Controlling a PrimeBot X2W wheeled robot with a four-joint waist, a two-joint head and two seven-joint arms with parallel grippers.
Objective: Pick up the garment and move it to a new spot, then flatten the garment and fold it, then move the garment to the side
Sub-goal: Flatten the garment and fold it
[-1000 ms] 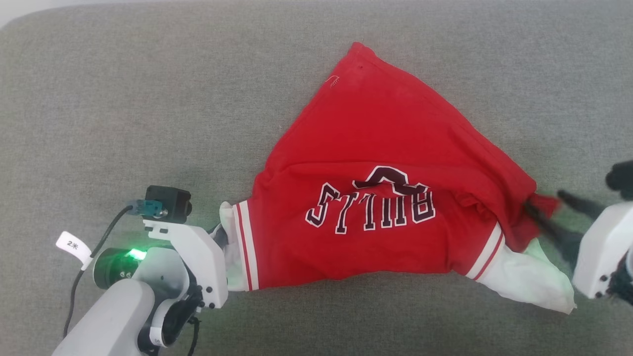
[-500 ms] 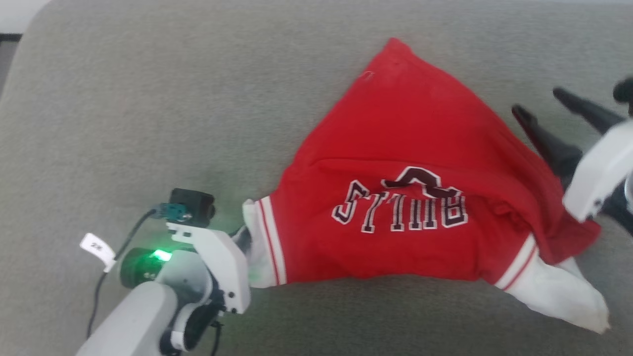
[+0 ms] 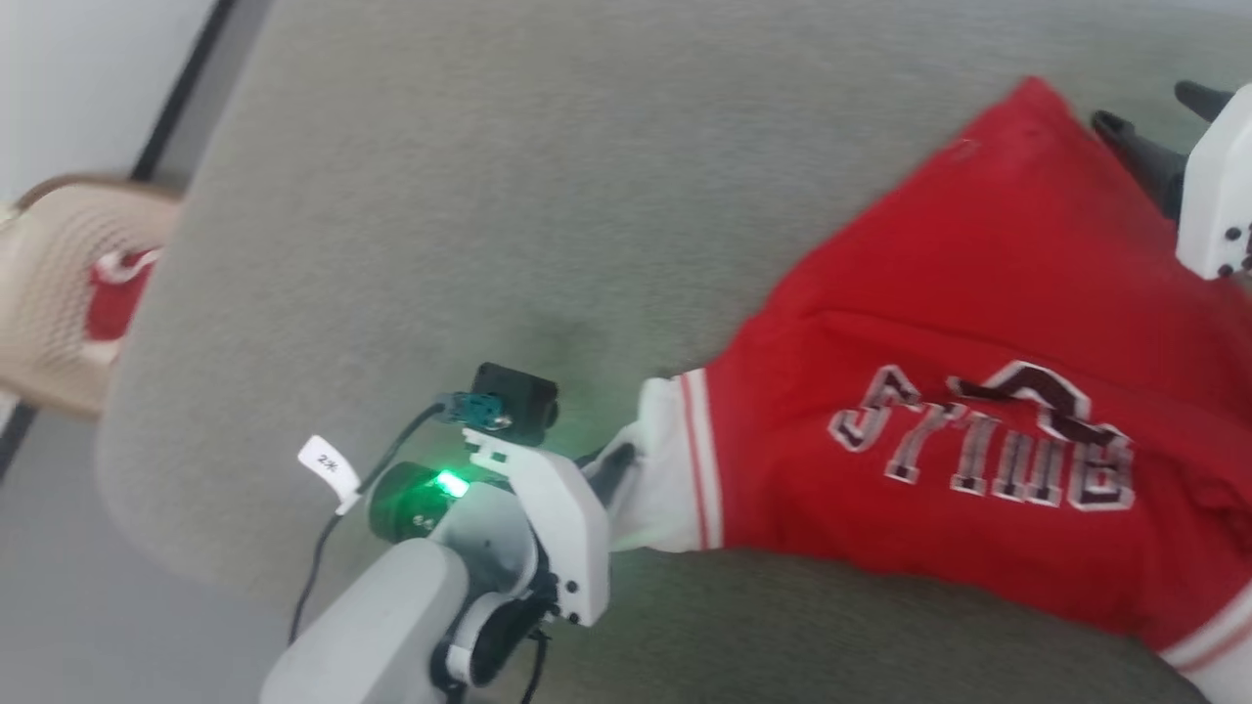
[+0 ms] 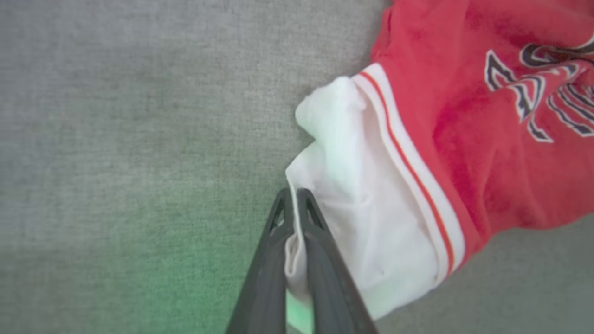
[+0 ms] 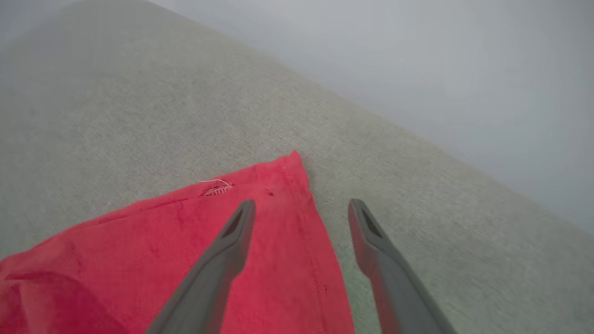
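Head cam has swung left, so everything sits further right in frame than a second ago, and a basket [image 3: 59, 284] now shows at 9 o'clock. Real motion: the right gripper [image 3: 1142, 106] has gone from the 4 o'clock edge of the shirt [image 3: 978, 323] up to its 12 o'clock corner.

The shirt lies crumpled on the grey cushion [image 3: 440, 196], at 3 o'clock in head view. Its lettering [image 3: 978, 460] faces up and reads upside down to the camera.

At 7 o'clock the left gripper [image 4: 293, 197] is clamped on the edge of the white sleeve [image 4: 362, 208], with cloth pinched between its fingers [image 4: 264, 278] in left wrist view.

At 1 o'clock the right gripper has its jaws wide apart with nothing in them. In right wrist view one finger [image 5: 222, 260] is over the red corner and the other is over bare cushion just beside the hem. It isn't touching the cloth.
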